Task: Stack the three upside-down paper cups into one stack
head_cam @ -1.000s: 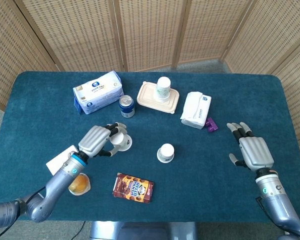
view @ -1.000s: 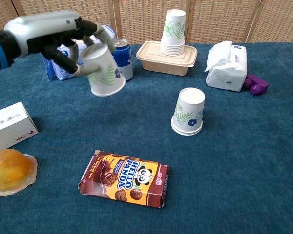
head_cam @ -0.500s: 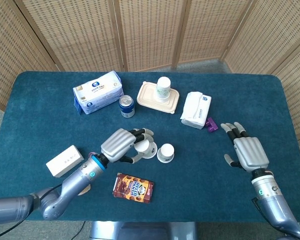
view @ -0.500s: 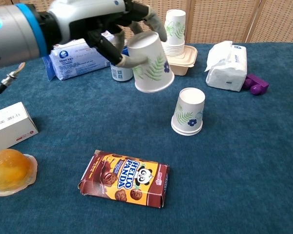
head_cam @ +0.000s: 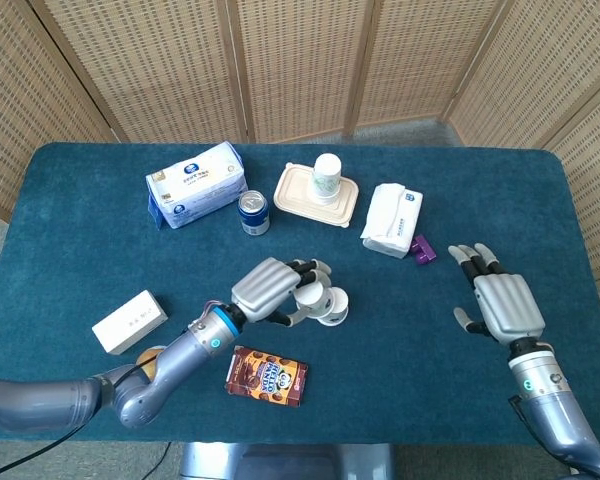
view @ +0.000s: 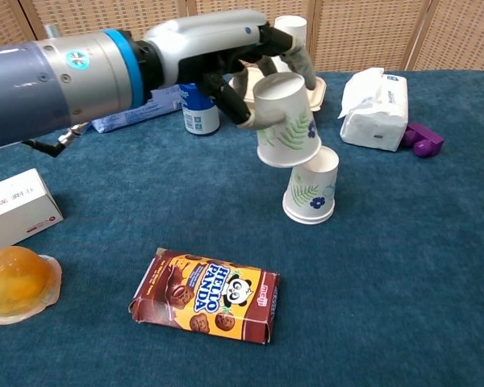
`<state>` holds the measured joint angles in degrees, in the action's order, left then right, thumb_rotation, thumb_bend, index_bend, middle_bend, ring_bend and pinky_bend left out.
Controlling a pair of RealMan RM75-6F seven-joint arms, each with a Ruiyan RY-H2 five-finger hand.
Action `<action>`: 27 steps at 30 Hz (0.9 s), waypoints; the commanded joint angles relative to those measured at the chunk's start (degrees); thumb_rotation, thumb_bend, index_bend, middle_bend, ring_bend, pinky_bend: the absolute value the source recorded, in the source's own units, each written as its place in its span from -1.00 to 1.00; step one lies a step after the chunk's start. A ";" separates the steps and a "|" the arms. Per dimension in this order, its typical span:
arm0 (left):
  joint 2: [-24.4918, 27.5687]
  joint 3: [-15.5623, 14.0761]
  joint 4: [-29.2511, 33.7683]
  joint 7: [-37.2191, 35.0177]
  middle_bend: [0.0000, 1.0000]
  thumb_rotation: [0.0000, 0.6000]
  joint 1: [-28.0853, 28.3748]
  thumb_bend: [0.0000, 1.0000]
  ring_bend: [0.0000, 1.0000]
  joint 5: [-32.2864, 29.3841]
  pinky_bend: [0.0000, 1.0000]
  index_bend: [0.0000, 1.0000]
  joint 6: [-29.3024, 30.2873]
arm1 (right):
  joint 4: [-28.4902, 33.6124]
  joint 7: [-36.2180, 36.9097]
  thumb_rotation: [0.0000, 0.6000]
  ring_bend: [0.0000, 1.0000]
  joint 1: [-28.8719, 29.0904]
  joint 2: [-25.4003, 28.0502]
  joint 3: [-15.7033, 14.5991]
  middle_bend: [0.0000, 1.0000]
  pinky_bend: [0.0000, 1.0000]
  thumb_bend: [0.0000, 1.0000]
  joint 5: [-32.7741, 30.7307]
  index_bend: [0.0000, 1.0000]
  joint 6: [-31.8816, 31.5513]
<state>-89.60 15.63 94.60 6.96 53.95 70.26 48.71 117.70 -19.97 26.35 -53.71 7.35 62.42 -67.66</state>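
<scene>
My left hand (view: 226, 56) holds a paper cup (view: 287, 121) upside down, fingers wrapped around its upper part, thumb against its near side. The cup is tilted, its open rim angled down and just above the flat top of a second cup (view: 311, 187), which stands upside down on the table (view: 403, 266) near the middle of the surface. From the chest view the held cup's rim overlaps the standing cup's left shoulder; I cannot tell whether the two touch. In the head view the same pair sits close together, held cup (head_cam: 312, 297) beside standing cup (head_cam: 333, 306), with my left hand (head_cam: 270, 290) over them.

A stack of several cups stands upside down on a beige lidded container (head_cam: 298, 196) toward the far edge, mostly hidden behind my hand in the chest view.

My right hand (head_cam: 500, 300) hovers flat near the right edge, fingers spread and holding nothing.

Along the far edge lie a blue-and-white packet (head_cam: 195, 183), a soda can (head_cam: 253, 213) and a tissue pack (head_cam: 391, 219) with a purple object (head_cam: 423, 250) beside it. Near the front edge are a Hello Panda box (view: 206, 294), a jelly cup (view: 16, 282) and a small white box (view: 16, 210).
</scene>
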 commanded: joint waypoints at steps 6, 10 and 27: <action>-2.18 0.32 -2.32 0.27 -0.51 1.00 2.24 -0.09 -0.34 -1.28 0.17 -0.39 -1.26 | -0.10 0.49 1.00 -1.00 -0.18 0.42 0.18 -0.77 -0.14 -0.27 0.01 -0.94 0.14; -2.49 0.60 -3.29 0.37 -0.51 1.00 2.92 -0.09 -0.35 -2.25 0.16 -0.38 -1.48 | -0.08 0.65 1.00 -1.00 -0.25 0.63 0.25 -0.77 -0.14 -0.27 0.07 -0.94 0.25; -5.29 1.00 -7.44 -1.15 -0.52 1.00 5.58 -0.09 -0.38 -4.01 0.13 -0.39 -2.76 | 0.08 0.43 1.00 -1.00 -0.09 1.16 0.73 -0.77 -0.14 -0.27 -0.71 -0.94 0.54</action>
<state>-94.85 16.63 87.18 5.84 59.51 66.26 45.97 117.78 -19.54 26.27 -52.54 8.09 61.71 -67.11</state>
